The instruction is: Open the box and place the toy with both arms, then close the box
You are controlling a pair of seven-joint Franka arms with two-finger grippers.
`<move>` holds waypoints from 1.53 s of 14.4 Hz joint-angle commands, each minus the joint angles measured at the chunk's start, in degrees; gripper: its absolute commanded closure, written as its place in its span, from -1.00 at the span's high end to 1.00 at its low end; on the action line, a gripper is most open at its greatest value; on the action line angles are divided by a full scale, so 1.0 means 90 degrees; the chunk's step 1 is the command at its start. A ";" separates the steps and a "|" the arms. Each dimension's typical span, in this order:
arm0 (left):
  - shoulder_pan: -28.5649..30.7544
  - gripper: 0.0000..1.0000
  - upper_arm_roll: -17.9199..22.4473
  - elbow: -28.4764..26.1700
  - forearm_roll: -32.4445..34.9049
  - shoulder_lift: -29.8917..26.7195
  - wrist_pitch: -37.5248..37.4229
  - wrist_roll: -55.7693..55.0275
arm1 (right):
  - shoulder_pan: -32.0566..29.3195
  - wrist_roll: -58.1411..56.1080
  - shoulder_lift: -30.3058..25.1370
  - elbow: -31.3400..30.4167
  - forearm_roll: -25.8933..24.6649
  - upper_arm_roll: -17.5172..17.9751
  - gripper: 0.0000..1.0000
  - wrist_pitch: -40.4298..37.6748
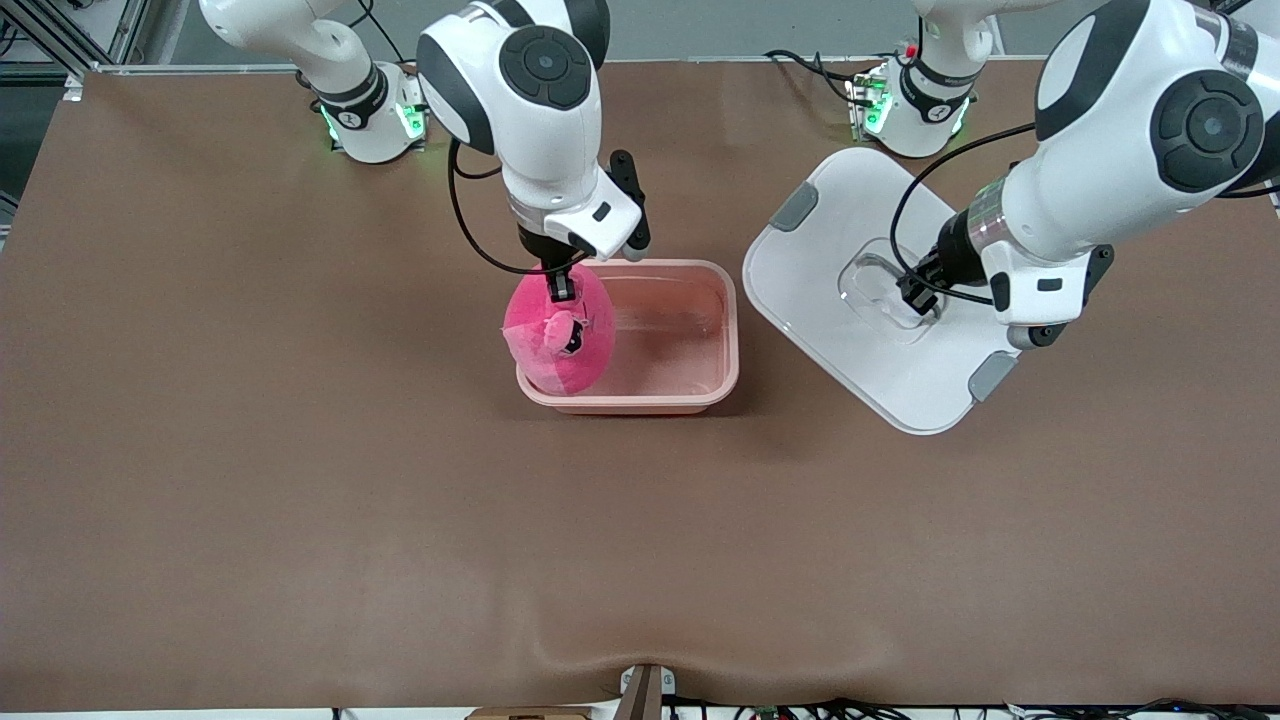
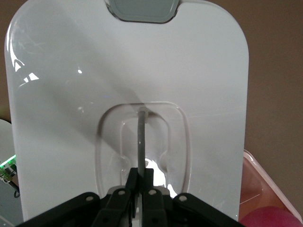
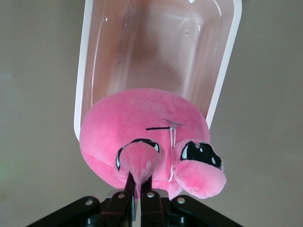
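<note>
The box's pale pink base [image 1: 722, 340] stands open in the middle of the table, also in the right wrist view [image 3: 222, 80]. My right gripper [image 1: 560, 287] is shut on a stubby limb of the bright pink toy [image 1: 560, 330], which hangs over the base's end toward the right arm; the right wrist view shows the toy [image 3: 142, 127] in the gripper [image 3: 139, 182]. The white lid [image 1: 860, 350] with grey clips is beside the base, toward the left arm's end. My left gripper [image 1: 918, 290] is shut on its clear handle [image 2: 140, 137], seen in the left wrist view with the gripper [image 2: 141, 176].
The brown table spreads wide around the base and lid. The arms' bases, lit green [image 1: 375, 120] [image 1: 905, 110], stand along the table edge farthest from the front camera. A corner of the pink base shows in the left wrist view [image 2: 258, 189].
</note>
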 commanded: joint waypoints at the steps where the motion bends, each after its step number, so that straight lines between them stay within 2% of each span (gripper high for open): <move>1: 0.0053 -1.00 -0.0048 -0.0064 -0.0141 -0.0150 -0.0196 0.0145 | 0.0065 -0.0067 -0.0002 0.0020 -0.0157 -0.0050 -1.00 0.0035; 3: 0.0053 -1.00 -0.0048 -0.0074 -0.0141 -0.0131 -0.0265 0.0145 | 0.0085 -0.0067 -0.0002 0.0029 -0.0167 -0.0050 -1.00 0.0025; 4: 0.0053 -1.00 -0.0048 -0.0084 -0.0141 -0.0130 -0.0275 0.0145 | 0.0085 -0.0057 0.0007 0.0029 -0.0244 -0.0050 -0.35 0.0054; 5: 0.0053 -1.00 -0.0048 -0.0084 -0.0141 -0.0130 -0.0284 0.0145 | 0.0066 -0.0096 0.0027 0.0029 -0.0274 -0.0050 0.99 0.0113; 10: 0.0043 -1.00 -0.0048 -0.0094 -0.0141 -0.0111 -0.0333 0.0136 | -0.0061 -0.0496 0.0008 0.0078 -0.0196 -0.0079 1.00 0.0153; 14: -0.0064 -1.00 -0.0077 -0.0084 -0.0141 -0.0072 -0.0285 -0.0069 | -0.0578 -0.0322 -0.0178 0.0049 -0.0119 -0.0089 1.00 -0.0227; 17: -0.0435 -1.00 -0.0087 -0.0113 -0.0102 0.0016 -0.0090 -0.0614 | -0.1358 0.0117 -0.0421 0.0030 0.0358 -0.0089 1.00 -0.0686; 19: -0.0785 -1.00 -0.0087 -0.0113 -0.0064 0.0142 0.0192 -0.1257 | -0.1827 0.0905 -0.0588 0.0049 0.0739 -0.0089 1.00 -0.0872; 22: -0.1235 -1.00 -0.0077 -0.0094 0.0073 0.0318 0.0700 -0.2478 | -0.2287 0.1805 -0.0860 0.0049 0.0946 -0.0089 1.00 -0.0951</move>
